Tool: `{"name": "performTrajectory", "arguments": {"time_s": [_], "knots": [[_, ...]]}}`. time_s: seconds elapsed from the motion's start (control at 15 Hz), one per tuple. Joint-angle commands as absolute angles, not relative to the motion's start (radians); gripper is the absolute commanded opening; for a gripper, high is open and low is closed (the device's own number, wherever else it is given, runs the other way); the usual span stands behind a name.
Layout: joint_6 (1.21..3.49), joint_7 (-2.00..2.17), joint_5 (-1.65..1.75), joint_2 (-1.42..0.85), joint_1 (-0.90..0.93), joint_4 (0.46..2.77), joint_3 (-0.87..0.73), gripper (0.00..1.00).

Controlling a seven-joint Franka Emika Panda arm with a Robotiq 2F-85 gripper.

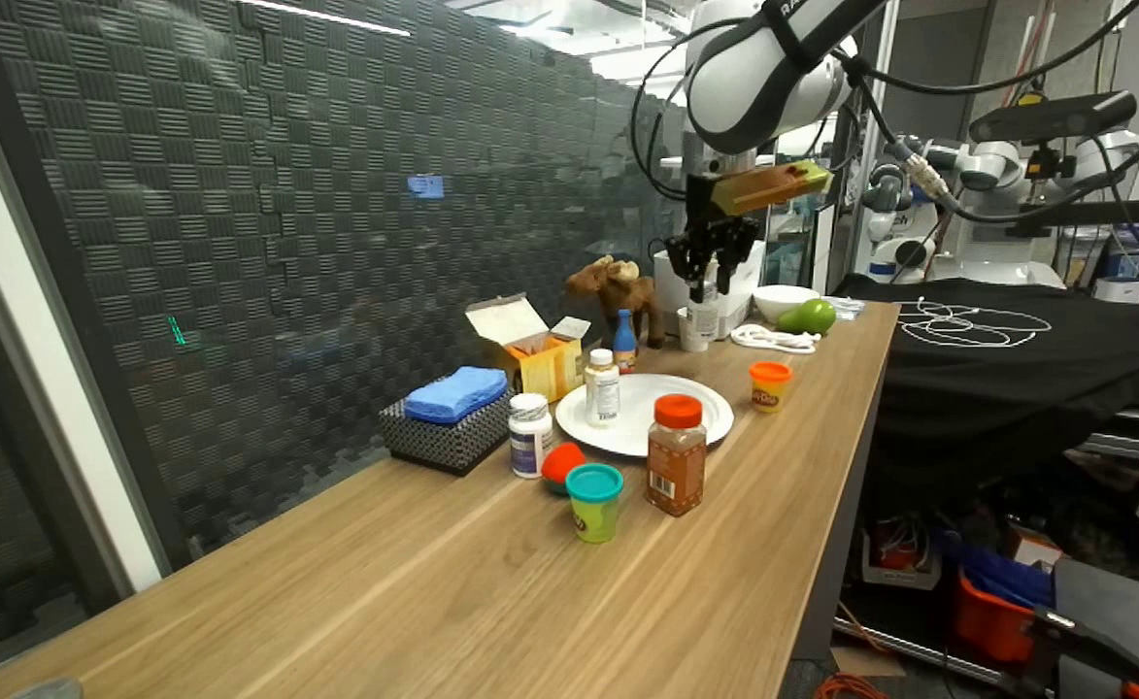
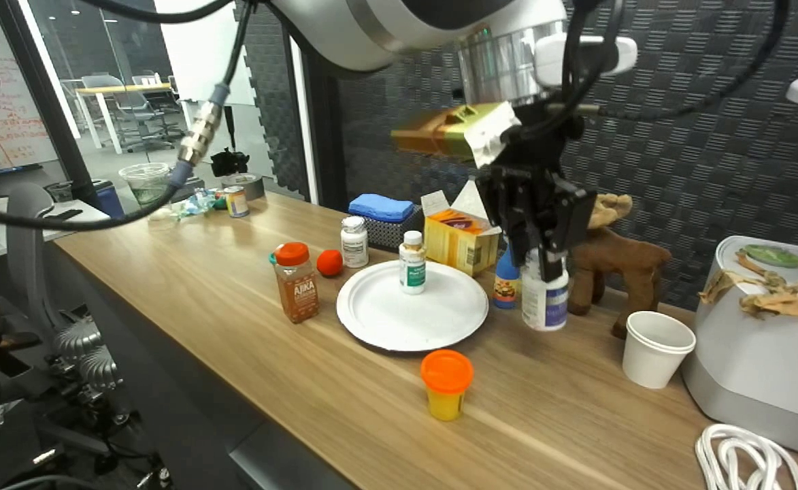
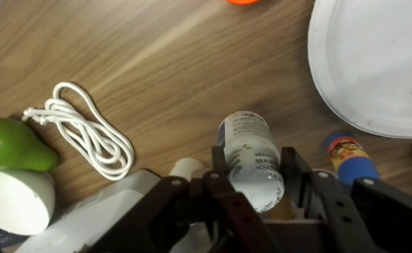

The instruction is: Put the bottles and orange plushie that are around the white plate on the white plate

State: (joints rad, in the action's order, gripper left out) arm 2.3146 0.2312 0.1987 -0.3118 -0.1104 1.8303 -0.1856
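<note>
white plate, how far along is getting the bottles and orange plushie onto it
Looks done: one white bottle stands on the plate. In hand: a second white bottle, gripped in the jaws, not yet over the plate. Left: a third white bottle, the amber bottle and the orange plushie, all off the plate; perhaps the blue bottle too, if it counts.

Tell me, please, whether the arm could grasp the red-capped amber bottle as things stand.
Probably not just now: its pincer looks closed on a white bottle, which would need setting down first. The white plate also lies between pincer and amber bottle.
</note>
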Motion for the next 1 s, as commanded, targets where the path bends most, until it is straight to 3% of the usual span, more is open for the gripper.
{"name": "performTrajectory", "arguments": {"time_s": [0.0, 0.93], "knots": [[2.291, 0.213, 0.224, -0.261, -0.067, 1.818, -0.158, 0.19], [2.289, 0.002, 0.022, -0.381, -0.070, 1.769, -0.045, 0.19]]}}
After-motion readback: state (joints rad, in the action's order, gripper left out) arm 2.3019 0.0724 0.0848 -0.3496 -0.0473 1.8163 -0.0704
